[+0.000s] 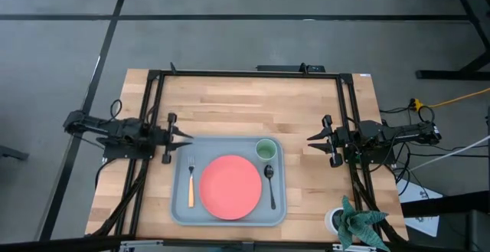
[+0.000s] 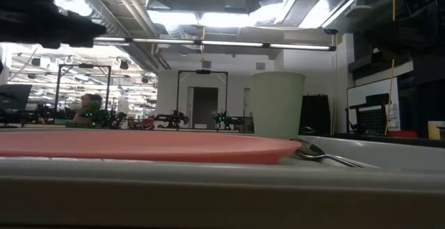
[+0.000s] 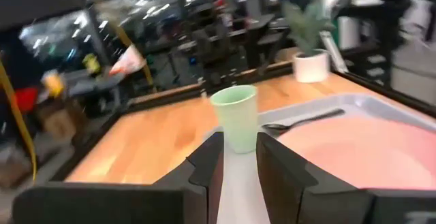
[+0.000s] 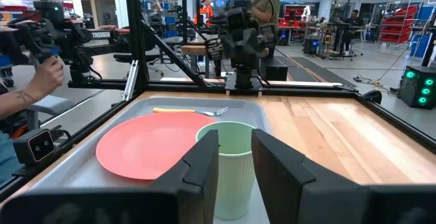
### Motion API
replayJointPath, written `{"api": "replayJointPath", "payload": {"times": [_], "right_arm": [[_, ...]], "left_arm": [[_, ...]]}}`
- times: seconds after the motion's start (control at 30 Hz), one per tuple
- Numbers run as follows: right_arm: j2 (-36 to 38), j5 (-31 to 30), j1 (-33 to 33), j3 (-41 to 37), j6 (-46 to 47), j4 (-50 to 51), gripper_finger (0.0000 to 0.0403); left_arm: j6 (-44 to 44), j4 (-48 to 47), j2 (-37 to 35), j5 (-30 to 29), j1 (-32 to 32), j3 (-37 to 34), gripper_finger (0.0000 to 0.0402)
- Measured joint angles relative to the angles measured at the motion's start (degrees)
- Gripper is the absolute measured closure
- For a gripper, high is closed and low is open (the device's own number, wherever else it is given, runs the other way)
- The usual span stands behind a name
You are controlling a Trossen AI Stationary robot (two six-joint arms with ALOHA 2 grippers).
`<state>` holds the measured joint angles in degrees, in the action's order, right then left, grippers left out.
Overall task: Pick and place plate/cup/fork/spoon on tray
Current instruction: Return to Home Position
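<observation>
The blue-grey tray (image 1: 178, 206) lies at the table's near middle. On it, the coral-red plate (image 1: 230, 187) lies flat in the centre. The yellow-handled fork (image 1: 191, 183) lies to the plate's left and the dark spoon (image 1: 270, 183) to its right. The pale-green cup (image 1: 266, 150) stands upright in the tray's far right corner. My left gripper (image 1: 187, 137) hangs open and empty just off the tray's far left corner. My right gripper (image 1: 310, 139) hangs open and empty to the right of the tray, pointing toward the cup (image 4: 235, 176).
A white pot with a green plant (image 1: 356, 221) stands at the table's near right corner. Black frame rails run along the left, right and far sides of the table. A person's hand (image 4: 41, 74) shows beyond the table's near side, and more people stand far off in the room.
</observation>
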<state>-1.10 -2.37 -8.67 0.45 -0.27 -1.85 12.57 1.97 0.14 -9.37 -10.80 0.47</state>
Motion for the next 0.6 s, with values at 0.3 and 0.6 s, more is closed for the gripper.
{"api": "replayJointPath", "payload": {"times": [0.3,0.6], "right_arm": [[0.00,0.00,0.00,0.00,0.00,0.00,0.0308],[0.00,0.00,0.01,0.00,0.00,0.01,0.0308]], "left_arm": [[5.51,0.07,0.00,-0.10,-6.65,-0.02,0.0321],[-3.16,0.28,0.00,0.49,7.90,-0.04,0.0321]]}}
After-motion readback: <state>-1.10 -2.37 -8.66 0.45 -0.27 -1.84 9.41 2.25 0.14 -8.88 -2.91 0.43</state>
